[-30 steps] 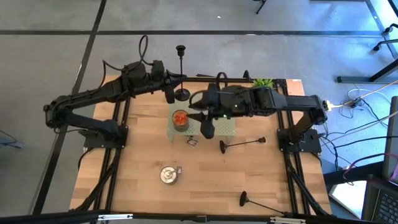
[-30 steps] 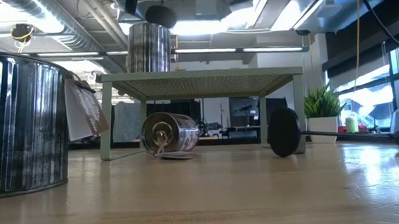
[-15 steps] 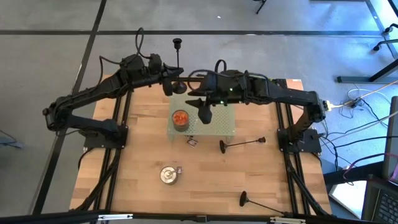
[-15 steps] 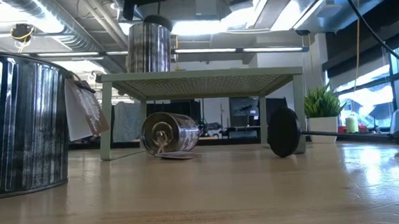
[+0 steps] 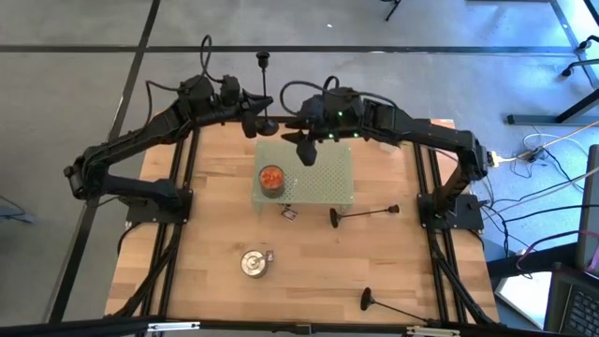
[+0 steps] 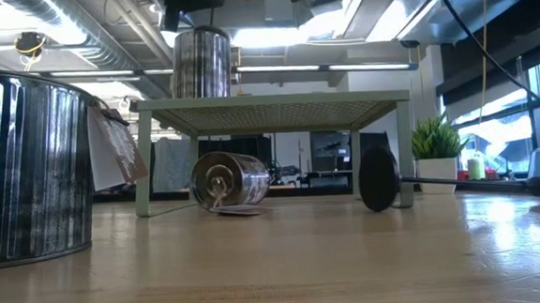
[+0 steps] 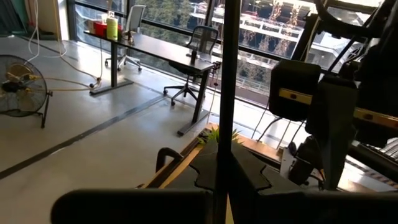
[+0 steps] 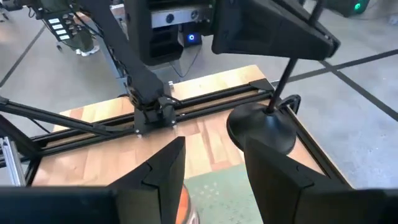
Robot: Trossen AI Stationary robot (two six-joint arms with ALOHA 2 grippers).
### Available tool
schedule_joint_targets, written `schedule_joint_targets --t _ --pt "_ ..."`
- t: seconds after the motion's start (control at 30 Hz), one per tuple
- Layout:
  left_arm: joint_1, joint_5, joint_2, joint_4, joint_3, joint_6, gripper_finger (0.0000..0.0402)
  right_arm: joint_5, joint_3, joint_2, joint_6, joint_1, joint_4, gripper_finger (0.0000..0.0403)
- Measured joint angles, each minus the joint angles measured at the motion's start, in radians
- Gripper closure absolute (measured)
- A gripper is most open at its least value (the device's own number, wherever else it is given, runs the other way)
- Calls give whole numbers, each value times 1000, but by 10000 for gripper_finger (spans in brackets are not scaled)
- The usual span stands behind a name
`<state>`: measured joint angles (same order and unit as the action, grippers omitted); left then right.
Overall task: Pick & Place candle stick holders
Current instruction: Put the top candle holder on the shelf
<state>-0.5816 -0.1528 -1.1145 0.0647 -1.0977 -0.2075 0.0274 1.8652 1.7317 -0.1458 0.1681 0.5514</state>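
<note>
Pincer duty is being carried by the left pincer (image 5: 251,120), which is clenched on the thin stem of one black candle stick holder (image 5: 266,94); the holder is being held upright above the far edge of the wooden surface (image 5: 187,243), just beyond the pale green perforated riser (image 5: 328,178), with its flared base beside the fingers and its cup top pointing away. In the left wrist view the stem (image 7: 222,93) is being seen running straight up between the fingers. The right pincer (image 5: 307,150) is being held over the riser's far edge, close to the held holder's base, with its jaws spread and nothing between them. Two more holders are lying on their sides on the surface: one (image 5: 363,216) just beside the riser's near right corner, another (image 5: 398,307) near the front edge. An orange-filled tin can (image 5: 270,180) is standing on the riser. Such a holder is judged to be stiff, smooth metal and bottom-heavy, so a grip low on the stem, near the base, is likely being favoured against swinging or slipping.
</note>
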Motion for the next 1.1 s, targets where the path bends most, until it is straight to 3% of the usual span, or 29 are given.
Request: schedule_joint_targets --t 0.77,1.1 --pt "-37 -23 0 14 0 64 392 331 0 3 -102 285 -260 234" --pt "-37 -23 0 15 0 34 392 532 0 94 -145 353 -332 234"
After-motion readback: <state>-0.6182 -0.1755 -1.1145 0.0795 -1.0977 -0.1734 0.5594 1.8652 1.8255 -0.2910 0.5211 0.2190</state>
